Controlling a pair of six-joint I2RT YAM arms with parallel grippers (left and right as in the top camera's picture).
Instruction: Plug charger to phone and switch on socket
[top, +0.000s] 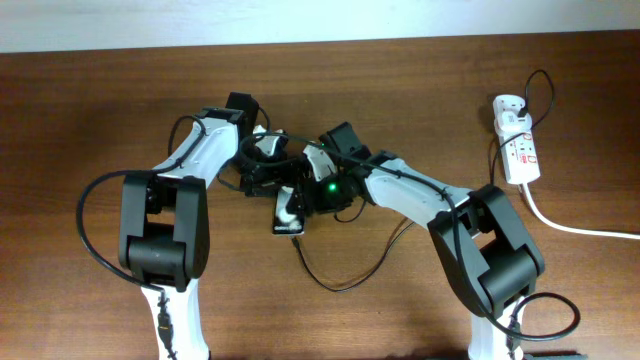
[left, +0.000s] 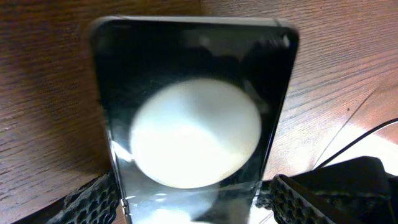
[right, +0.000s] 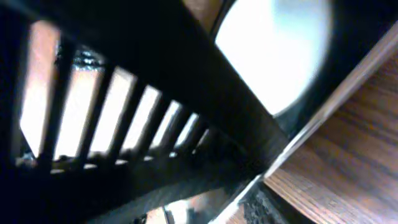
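The left end effector (left: 194, 204) is closed on the phone (left: 193, 106). A ribbed pad (left: 93, 198) presses against each long edge at the bottom of the left wrist frame. For the right end effector, I cannot tell how far its jaws are parted. Its own camera gives only a blurred close-up of dark slats, a white round spot at upper right and wood grain at lower right. From overhead its tip is lost in the tangle of both wrists.

The wooden counter (top: 100, 90) fills the overhead frame. The two arms meet at centre and cover most of the phone, so only its lower end shows just below them. The left wrist view shows what the overhead cannot: the glossy face, upright in the frame, with one big white reflection.

The socket (top: 518, 150) lies at the upper right edge, well apart from the phone. Its adapter (top: 508, 104) is at the top end, and the white cord (top: 570, 225) runs off right. The charger (top: 335, 285) loops thinly across the counter below the phone. Its plug tip is hidden.
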